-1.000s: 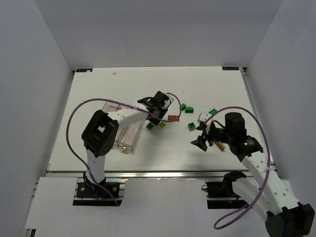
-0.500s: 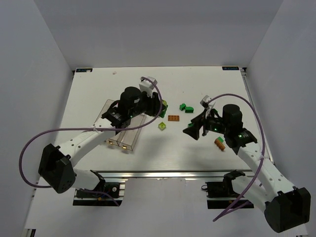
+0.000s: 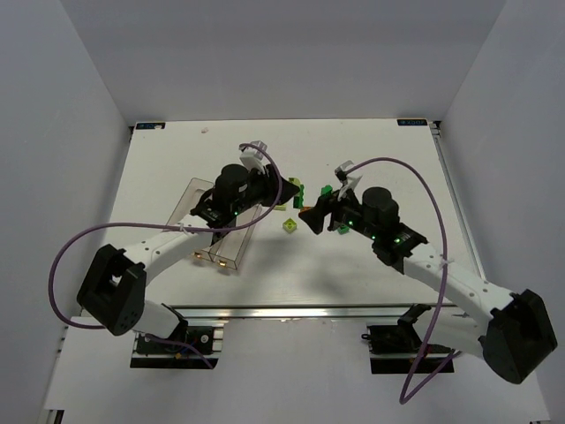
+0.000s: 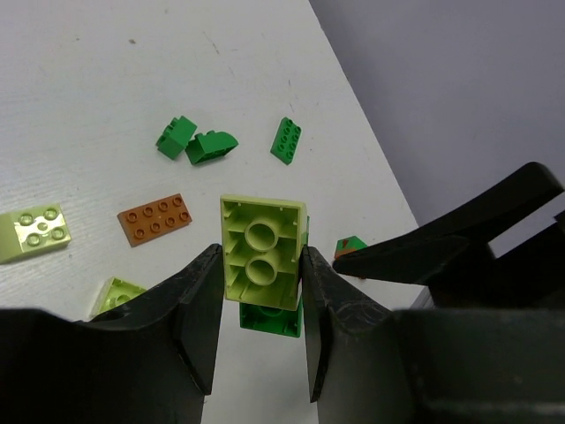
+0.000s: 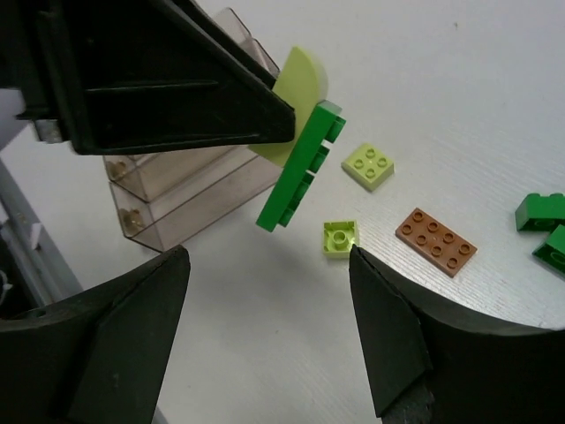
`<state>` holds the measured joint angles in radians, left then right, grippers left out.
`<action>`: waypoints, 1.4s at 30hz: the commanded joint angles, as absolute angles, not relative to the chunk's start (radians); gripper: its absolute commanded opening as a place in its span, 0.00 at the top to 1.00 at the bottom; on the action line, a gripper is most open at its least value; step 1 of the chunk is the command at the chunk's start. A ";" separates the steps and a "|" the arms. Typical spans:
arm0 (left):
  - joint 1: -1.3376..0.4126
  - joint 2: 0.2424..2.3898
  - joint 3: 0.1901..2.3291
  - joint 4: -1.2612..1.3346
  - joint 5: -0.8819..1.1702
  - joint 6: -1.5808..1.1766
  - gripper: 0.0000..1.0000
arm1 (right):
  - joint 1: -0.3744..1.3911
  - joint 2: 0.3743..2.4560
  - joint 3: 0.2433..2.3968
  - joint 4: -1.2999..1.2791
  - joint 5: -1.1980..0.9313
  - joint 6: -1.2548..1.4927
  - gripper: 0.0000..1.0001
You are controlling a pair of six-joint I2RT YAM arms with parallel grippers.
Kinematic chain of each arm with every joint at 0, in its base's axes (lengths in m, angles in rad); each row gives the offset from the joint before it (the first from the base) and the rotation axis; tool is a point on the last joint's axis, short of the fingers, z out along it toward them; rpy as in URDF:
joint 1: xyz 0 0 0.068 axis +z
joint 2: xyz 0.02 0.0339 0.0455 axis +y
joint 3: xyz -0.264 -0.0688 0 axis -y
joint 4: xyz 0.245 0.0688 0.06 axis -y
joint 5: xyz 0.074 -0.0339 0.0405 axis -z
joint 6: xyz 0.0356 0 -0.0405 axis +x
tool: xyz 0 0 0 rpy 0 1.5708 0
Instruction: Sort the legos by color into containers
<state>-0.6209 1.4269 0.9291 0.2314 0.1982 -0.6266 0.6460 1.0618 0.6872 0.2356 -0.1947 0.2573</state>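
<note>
My left gripper (image 4: 260, 258) is shut on a lime brick (image 4: 262, 252) with a dark green brick (image 4: 270, 318) stuck beneath it, held above the table; in the top view it (image 3: 284, 193) is right of the clear containers (image 3: 221, 225). My right gripper (image 5: 269, 300) is open and empty, facing this stack (image 5: 300, 168) from close by; in the top view it (image 3: 311, 218) sits at the table's middle. On the table lie an orange-brown plate (image 5: 437, 241), a lime 2x2 brick (image 5: 368, 166), a small lime brick (image 5: 341, 238) and green bricks (image 4: 212, 146).
The containers (image 5: 194, 177) lie left of the held stack. Another green brick (image 4: 285, 140) lies farther back. The right gripper's black finger (image 4: 441, 243) reaches in beside the left gripper. Grey walls enclose the table.
My right gripper has moved left and back to the middle, close to the left gripper. The left arm has shifted, still holding the lime and green stack.
</note>
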 commanded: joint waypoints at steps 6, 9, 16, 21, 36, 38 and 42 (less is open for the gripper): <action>-0.615 1.341 0.874 0.321 0.195 -0.686 1.00 | 0.736 1.183 0.775 0.311 0.080 0.207 0.22; -0.615 1.342 0.871 0.319 0.206 -0.689 1.00 | 0.738 1.224 0.793 0.325 0.103 0.196 0.21; -0.615 1.348 0.847 0.334 0.212 -0.715 1.00 | 0.738 1.311 0.853 0.333 0.107 0.213 0.22; -0.615 1.336 0.836 0.341 0.203 -0.718 1.00 | 0.738 1.319 0.859 0.351 0.115 0.233 0.27; -0.615 1.313 0.818 0.328 0.137 -0.704 1.00 | 0.736 1.299 0.830 0.345 0.048 0.250 0.86; -0.615 1.313 0.816 0.324 0.129 -0.701 1.00 | 0.738 1.293 0.827 0.347 0.038 0.252 0.98; -0.615 1.305 0.816 0.290 0.097 -0.695 1.00 | 0.721 1.278 0.813 0.353 0.052 0.265 1.00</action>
<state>-0.6170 1.3518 0.8253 0.3149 0.1375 -0.7109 0.7330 1.3148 0.8150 0.2947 0.0486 0.2558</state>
